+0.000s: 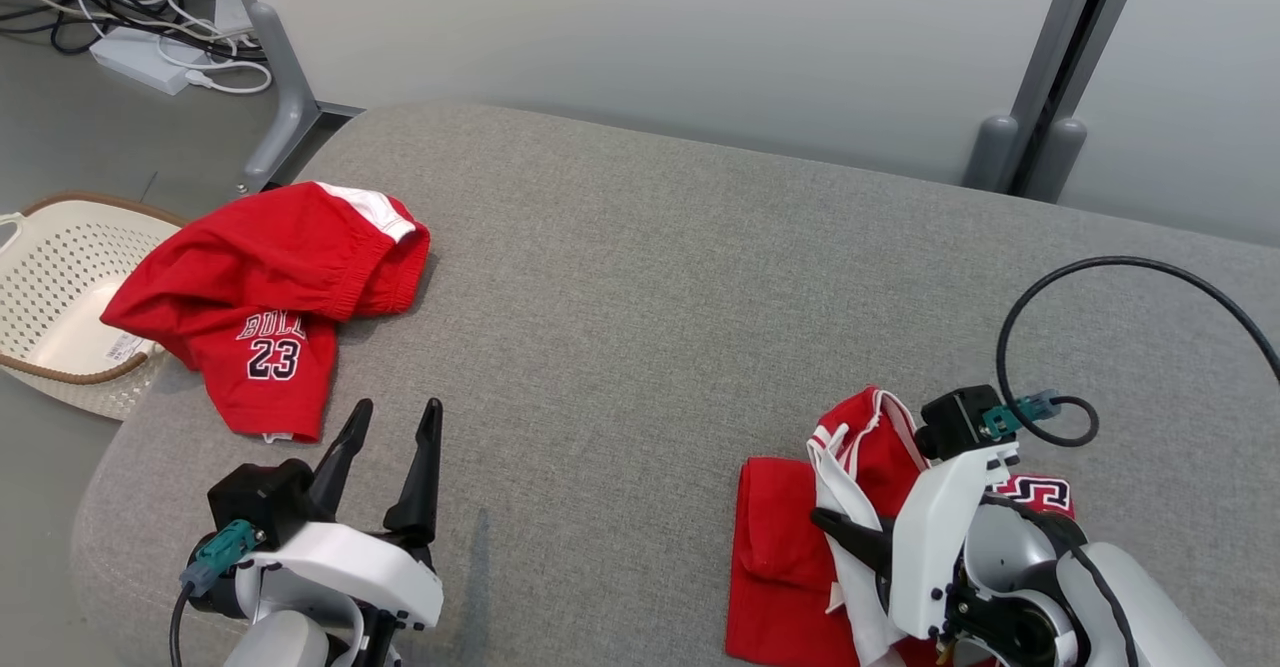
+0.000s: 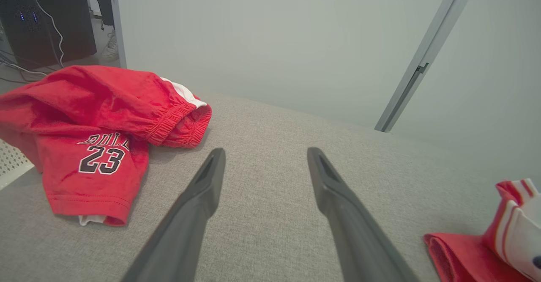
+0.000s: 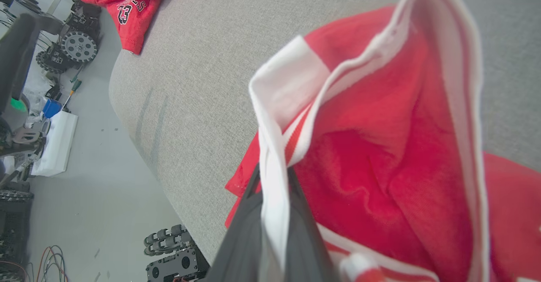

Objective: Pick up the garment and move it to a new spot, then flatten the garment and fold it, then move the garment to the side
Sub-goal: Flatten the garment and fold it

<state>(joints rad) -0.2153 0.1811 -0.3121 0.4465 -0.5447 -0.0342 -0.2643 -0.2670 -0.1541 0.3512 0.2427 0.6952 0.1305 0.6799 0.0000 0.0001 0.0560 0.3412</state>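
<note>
Grey woven fabric covers the table (image 1: 650, 297), which fills most of the head view. At the lower right of that view the right pincer (image 1: 830, 525) is closed on the white-trimmed edge of a red garment (image 1: 780, 537). The right wrist view shows a strip of that white trim nipped between the two dark fingers, with the red cloth rising in a loose open fold above them. The rest of the garment lies on the table near the bottom edge, partly folded, with a patch of black-and-white lettering showing beside the white wrist housing.

At the lower left the left pincer (image 1: 397, 409) hovers with its jaws spread wide and nothing between them, over bare grey fabric.

Red shorts (image 1: 260, 277) with an elastic waistband and a "23" print lie crumpled at the upper left of the table, well apart from the held garment and hanging over the table's left edge. Beside that edge, a cream perforated basket (image 1: 50, 277) sits on the floor. A black cable (image 1: 1100, 267) loops above the right wrist.
</note>
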